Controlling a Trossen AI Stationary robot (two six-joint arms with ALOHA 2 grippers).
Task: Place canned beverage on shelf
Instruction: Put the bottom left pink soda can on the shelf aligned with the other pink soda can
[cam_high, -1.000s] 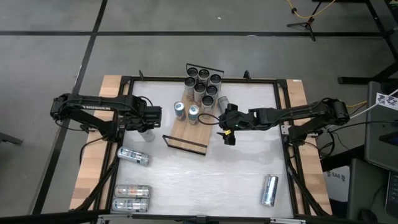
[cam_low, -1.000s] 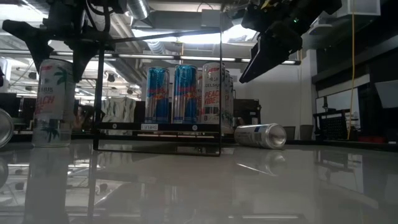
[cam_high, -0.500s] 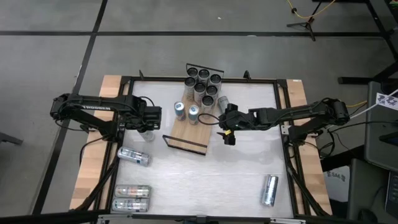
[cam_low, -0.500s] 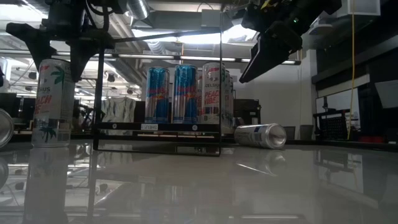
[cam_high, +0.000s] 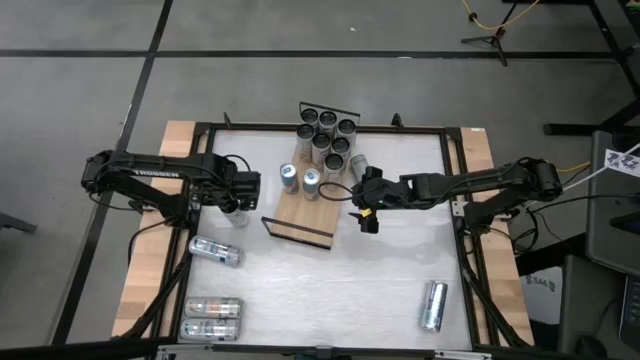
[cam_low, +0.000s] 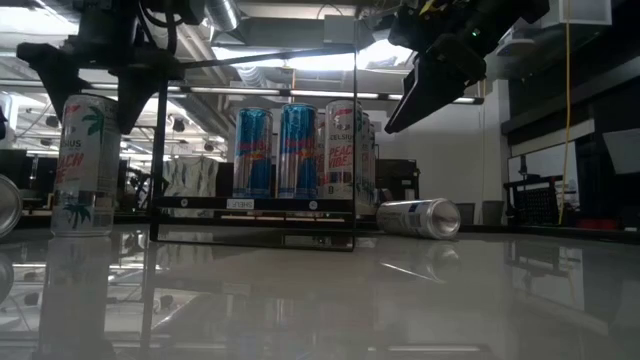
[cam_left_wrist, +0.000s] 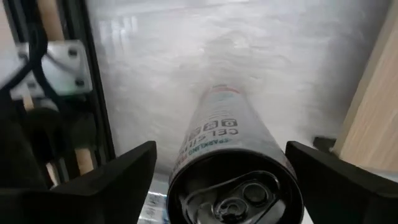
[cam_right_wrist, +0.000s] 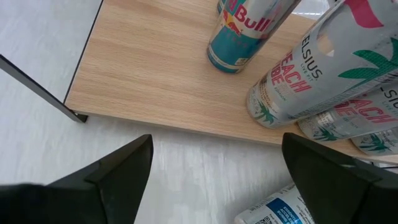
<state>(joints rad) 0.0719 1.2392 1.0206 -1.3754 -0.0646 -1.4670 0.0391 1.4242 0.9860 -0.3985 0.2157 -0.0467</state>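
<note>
Here: left gripper (cam_high: 237, 205) above an upright white can (cam_low: 84, 166) just left of the shelf (cam_high: 305, 207), fingers (cam_left_wrist: 102, 184) spread wide on either side of the can top, not touching it. Same can in left wrist view (cam_left_wrist: 236, 162), standing on the white table (cam_high: 390, 270), shelf edge close beside. Right gripper (cam_high: 364, 217) raised off the table just right of the shelf, fingers (cam_right_wrist: 106, 180) wide apart, holding nothing. On the shelf: cluster of upright cans (cam_high: 327, 137) at the far end, two blue cans (cam_high: 299, 179) mid-board, near end bare wood. One can lying on its side (cam_low: 420, 217) beside the shelf, near the right gripper. More cans lying flat: one near the left arm (cam_high: 215, 251), two at the near-left corner (cam_high: 212, 319), one near-right (cam_high: 433, 305).
</note>
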